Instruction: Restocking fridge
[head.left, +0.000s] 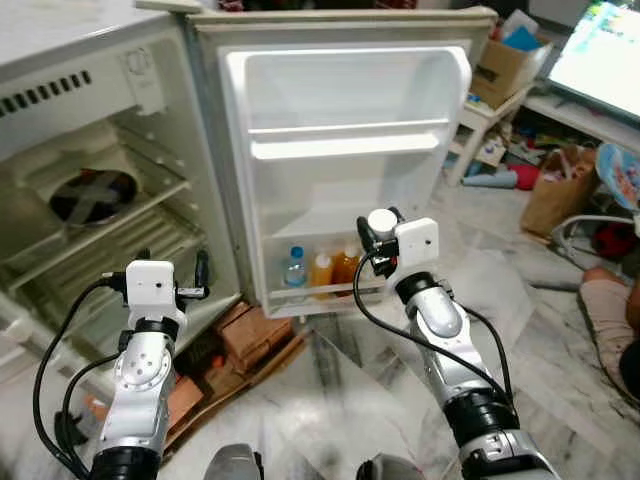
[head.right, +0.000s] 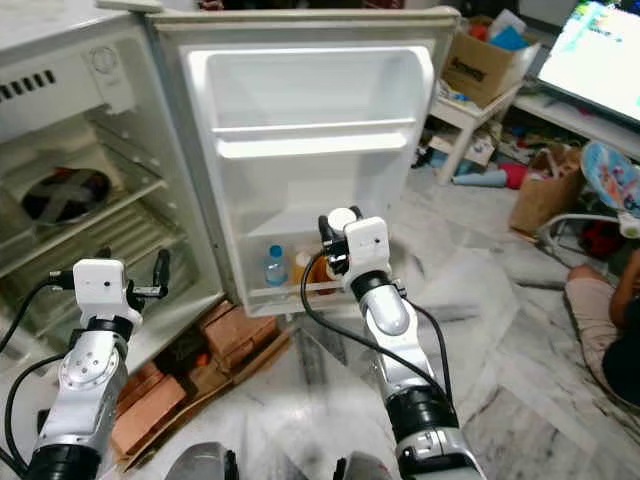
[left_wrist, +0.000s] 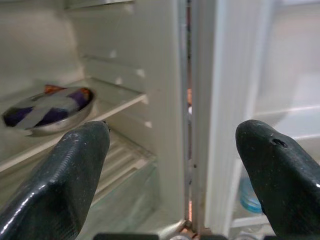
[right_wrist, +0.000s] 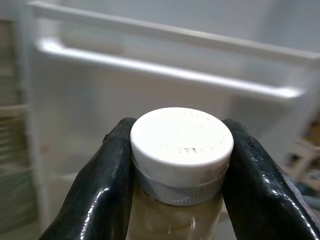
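We see the right gripper (right_wrist: 177, 175) clamped on a white-capped bottle (right_wrist: 181, 150) of yellowish liquid, fingers pinching just under the cap, held up in front of the open fridge door (head.left: 345, 130). The door's bottom shelf (head.left: 325, 295) already holds a clear water bottle (head.left: 293, 268) and two orange juice bottles (head.left: 333, 270) side by side; the held bottle is just in front of and above them. The left gripper (left_wrist: 175, 170) has its fingers spread wide with nothing between them, raised near the edge of the fridge body by the hinge side. Inside the fridge, a metal bowl (left_wrist: 50, 107) sits on a smooth shelf (head.left: 110, 215). Flattened cardboard (head.left: 250, 340) lies on the marble floor (head.left: 380, 400) under the door. A person's leg (head.left: 610, 310) is at far right.
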